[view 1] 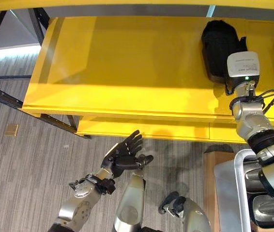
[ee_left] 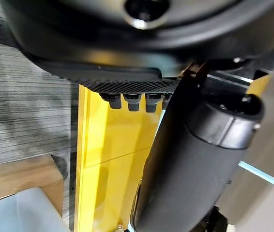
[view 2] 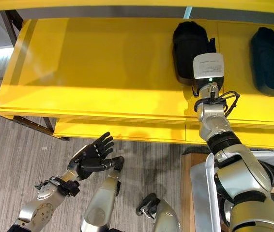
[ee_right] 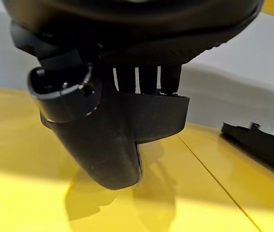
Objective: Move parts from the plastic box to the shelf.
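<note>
Shelf [view 1: 127,67], a broad yellow deck, spans the head views from side to side, with a second yellow board lower down under its front edge. A grey carpeted floor [view 1: 35,164] lies below it on the left. At the lower right a grey plastic box [view 1: 238,193] sits beside a brown block, and grey parts [view 1: 265,205] show inside it, partly hidden by the right arm.

On the shelf lies one black part, and another is held just above it. One part [view 2: 190,43] is held toward the right side of the deck, with the right robot hand [ee_right: 142,77] on it; another part [view 2: 271,60] lies further right, apart from the first. In the right wrist view the first part is held above the yellow surface, and the fingers [ee_right: 146,79] run down behind it with the thumb at its side, so the right robot hand is clamped on this part. The second part shows at the edge of that view as a dark shape on the deck.

The left robot hand [view 1: 127,154] hangs low over the floor, in front of the shelf and well apart from it, its fingers spread and relaxed, holding nothing.
</note>
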Controlling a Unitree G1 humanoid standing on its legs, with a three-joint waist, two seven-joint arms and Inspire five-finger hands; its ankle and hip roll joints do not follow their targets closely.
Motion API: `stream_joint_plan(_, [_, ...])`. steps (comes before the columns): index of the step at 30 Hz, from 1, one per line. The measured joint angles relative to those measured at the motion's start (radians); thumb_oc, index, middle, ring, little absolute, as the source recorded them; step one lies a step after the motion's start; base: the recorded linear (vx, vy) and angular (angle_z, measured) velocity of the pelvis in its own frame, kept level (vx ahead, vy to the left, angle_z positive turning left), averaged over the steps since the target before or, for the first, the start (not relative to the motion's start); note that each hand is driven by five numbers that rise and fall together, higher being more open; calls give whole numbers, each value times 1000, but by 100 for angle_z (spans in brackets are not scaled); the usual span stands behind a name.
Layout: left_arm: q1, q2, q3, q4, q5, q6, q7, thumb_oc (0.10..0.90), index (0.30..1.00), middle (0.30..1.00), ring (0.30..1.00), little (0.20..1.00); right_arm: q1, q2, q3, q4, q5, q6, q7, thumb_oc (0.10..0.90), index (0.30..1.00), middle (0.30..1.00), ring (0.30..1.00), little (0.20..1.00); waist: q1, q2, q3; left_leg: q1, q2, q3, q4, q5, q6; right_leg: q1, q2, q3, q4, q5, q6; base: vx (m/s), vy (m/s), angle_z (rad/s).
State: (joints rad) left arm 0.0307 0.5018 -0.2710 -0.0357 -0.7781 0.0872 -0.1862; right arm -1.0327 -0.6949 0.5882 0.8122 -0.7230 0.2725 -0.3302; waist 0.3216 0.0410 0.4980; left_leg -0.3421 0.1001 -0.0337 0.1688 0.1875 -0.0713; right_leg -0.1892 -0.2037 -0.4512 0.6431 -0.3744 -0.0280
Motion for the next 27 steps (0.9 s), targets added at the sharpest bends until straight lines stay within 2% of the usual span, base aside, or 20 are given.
stream_joint_plan(8, [-1,38,3,-3,-1,0,0,900,1000,1000,1000,1000,-39,-8,-4,30,61,-1,2,400,300,300,300,300,11,-5,4,0,-2,-12,2,-3,2,4,-1,-6,6,0,1,59,-9,3])
stream_joint_plan(15, [35,34,2,-3,-1,0,0,900,1000,1000,1000,1000,-67,-22,2,30,81,-5,39,400,300,300,300,300,15,-6,5,-5,-1,-16,1,-2,-1,-8,-3,-6,24,-4,0,38,16,1])
stream_joint_plan(22, [31,32,2,-3,-1,-4,0,900,1000,1000,1000,1000,-27,-17,-2,19,98,-6,62,400,300,300,300,300,9,-3,9,-6,-4,-12,1,3,4,-12,-8,-4,29,-5,0,-4,13,-1])
stream_joint_plan(27, [30,31,2,-2,-1,-13,-20,900,1000,1000,1000,1000,42,-14,-21,-24,95,-5,34,400,300,300,300,300,4,4,13,-5,-1,-10,1,5,3,-17,-7,1,36,-6,-3,-36,-9,-2])
